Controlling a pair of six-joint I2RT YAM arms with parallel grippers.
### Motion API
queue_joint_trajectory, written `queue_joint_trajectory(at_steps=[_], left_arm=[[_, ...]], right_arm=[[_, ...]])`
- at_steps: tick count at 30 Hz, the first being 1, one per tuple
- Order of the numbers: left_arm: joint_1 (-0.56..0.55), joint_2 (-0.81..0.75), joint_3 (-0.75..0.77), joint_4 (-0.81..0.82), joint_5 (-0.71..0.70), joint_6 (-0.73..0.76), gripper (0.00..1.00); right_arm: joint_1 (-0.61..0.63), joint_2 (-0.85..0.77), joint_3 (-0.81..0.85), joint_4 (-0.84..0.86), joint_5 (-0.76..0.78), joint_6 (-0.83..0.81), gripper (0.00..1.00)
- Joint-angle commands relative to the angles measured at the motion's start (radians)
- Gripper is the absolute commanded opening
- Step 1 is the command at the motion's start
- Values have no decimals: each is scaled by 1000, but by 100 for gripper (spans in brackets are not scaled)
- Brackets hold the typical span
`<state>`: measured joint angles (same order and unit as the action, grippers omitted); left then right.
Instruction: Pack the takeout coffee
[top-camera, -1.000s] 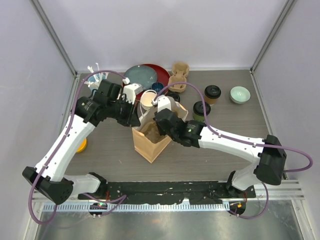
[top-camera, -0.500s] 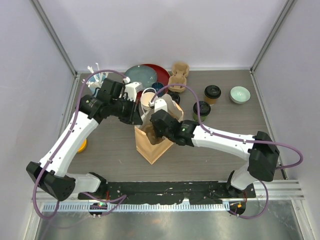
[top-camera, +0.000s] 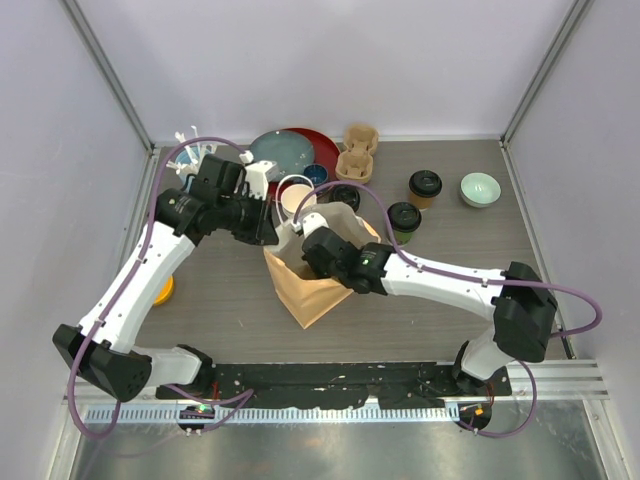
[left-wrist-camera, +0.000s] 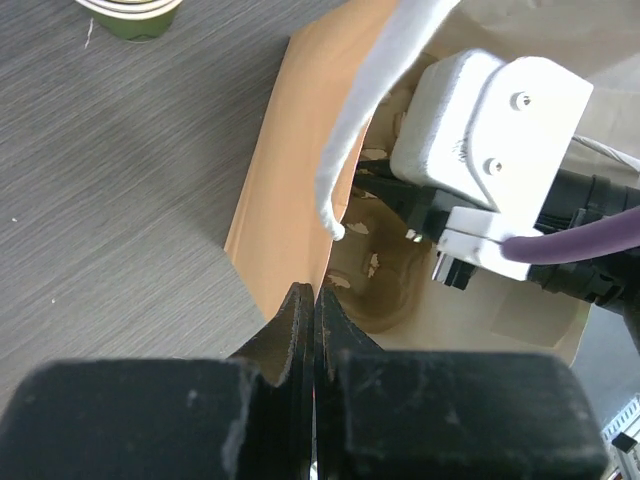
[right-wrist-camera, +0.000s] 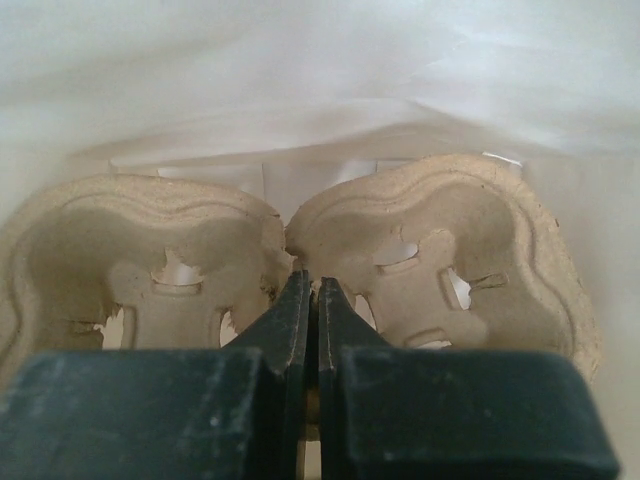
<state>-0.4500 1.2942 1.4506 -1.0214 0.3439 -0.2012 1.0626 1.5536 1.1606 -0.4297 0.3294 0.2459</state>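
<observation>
The green-sided cup (top-camera: 404, 219) and the brown-sided cup (top-camera: 424, 190) stand upright on the table (top-camera: 230, 300), right of the paper bag (top-camera: 305, 290), just where they stood a second ago. Each wears its black lid (top-camera: 425, 181), and the green one is nearer the bag. The right gripper (right-wrist-camera: 308, 300) has since sunk further left into the bag, jaws clamped on the middle ridge of a pulp cup carrier (right-wrist-camera: 430, 250). The left gripper (left-wrist-camera: 313, 310) pinches the bag's rim, jaws together on the paper.
</observation>
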Motion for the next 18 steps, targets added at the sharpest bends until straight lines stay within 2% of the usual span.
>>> queue_joint_trajectory(at_steps=[1, 5, 10, 18], left_arm=[[7, -19, 53, 50, 6, 40, 0], [1, -33, 57, 29, 27, 59, 0], [-15, -35, 18, 29, 89, 51, 0], [-13, -33, 40, 43, 40, 52, 0]], right_arm=[[-4, 37, 43, -153, -79, -22, 1], [-30, 82, 54, -190, -96, 41, 1], [-65, 131, 73, -155, -135, 122, 1], [-69, 192, 34, -113, -124, 159, 1]])
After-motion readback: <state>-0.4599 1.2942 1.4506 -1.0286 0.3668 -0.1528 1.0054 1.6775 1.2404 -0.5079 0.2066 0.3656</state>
